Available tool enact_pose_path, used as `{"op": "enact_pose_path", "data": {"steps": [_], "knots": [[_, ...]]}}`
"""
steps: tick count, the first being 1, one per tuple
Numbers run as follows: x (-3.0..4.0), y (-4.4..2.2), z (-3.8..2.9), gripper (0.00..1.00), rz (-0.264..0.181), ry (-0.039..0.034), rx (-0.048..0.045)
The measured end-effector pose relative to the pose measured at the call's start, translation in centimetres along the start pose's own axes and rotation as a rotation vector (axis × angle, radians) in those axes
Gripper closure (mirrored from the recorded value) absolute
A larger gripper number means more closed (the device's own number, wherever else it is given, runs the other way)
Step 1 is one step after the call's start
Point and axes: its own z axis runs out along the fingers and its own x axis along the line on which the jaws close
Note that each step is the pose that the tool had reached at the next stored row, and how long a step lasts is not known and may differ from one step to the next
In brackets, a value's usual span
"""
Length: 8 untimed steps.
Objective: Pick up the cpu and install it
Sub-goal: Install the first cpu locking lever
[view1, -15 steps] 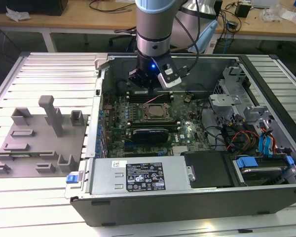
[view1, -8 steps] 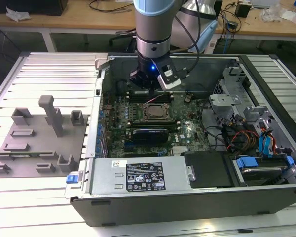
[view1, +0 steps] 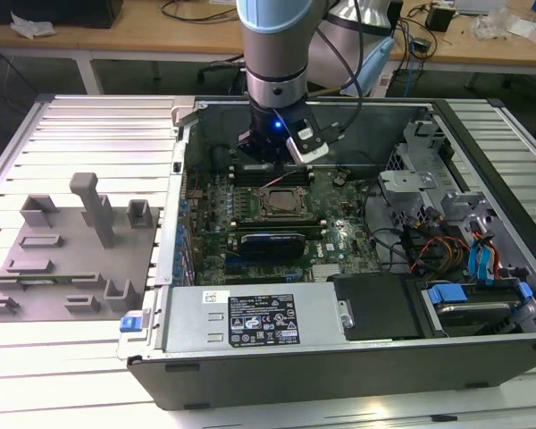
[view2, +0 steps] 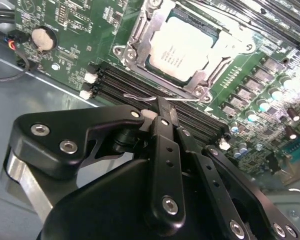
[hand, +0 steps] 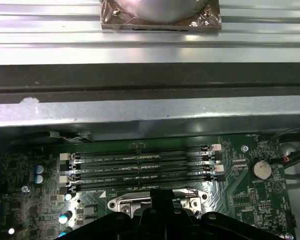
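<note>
Motherboard point(view1: 339, 225) under vertical arm point(view1: 277, 45); hand point(view2: 162, 107) closed

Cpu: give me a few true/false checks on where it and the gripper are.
1. The cpu sits in the motherboard socket. True.
2. The gripper holds the cpu. False: it holds nothing, and its tip is by the memory slots, beside the socket.
3. The grey tray lies at the exterior view's right of the case. False: it lies at the left.
4. A coin cell sits on the motherboard. True.
</note>
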Motion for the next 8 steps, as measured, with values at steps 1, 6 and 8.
{"op": "enact_pose_path", "data": {"steps": [1,6,8], "knots": [[0.0,0.01,0.01,0.89,-0.001,-0.0003,0.0046],[0.08,0.37,0.53,0.89,-0.008,-0.0045,0.0654],[0.16,0.74,0.87,0.89,-0.008,-0.0052,0.0653]]}}
